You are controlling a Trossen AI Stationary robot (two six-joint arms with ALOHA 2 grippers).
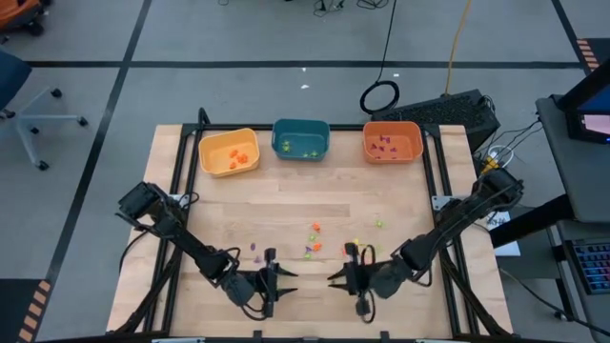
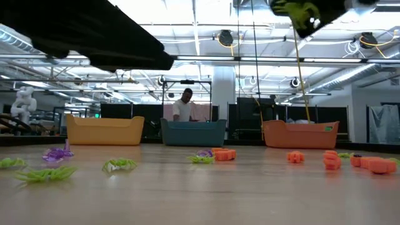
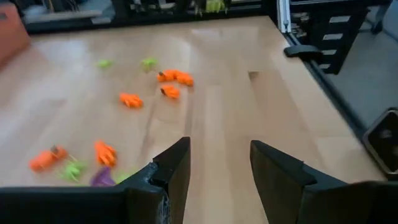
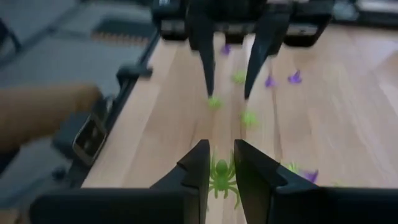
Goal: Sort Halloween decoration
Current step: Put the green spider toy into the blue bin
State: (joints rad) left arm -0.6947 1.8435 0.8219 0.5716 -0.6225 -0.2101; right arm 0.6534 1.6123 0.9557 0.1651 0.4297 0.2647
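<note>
Right hand (image 4: 221,163) is clamped on a small light-green plastic spider (image 4: 222,176) well above the wooden bench (image 1: 286,205), probably to be carried to the teal plastic bin (image 1: 301,139). Left hand (image 3: 219,163) is moving nearby, fingers apart, nothing held.

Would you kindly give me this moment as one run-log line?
left gripper: open, empty, low over table | right gripper: closed on green spider | bins: yellow bin, teal bin, orange bin partly filled
</note>
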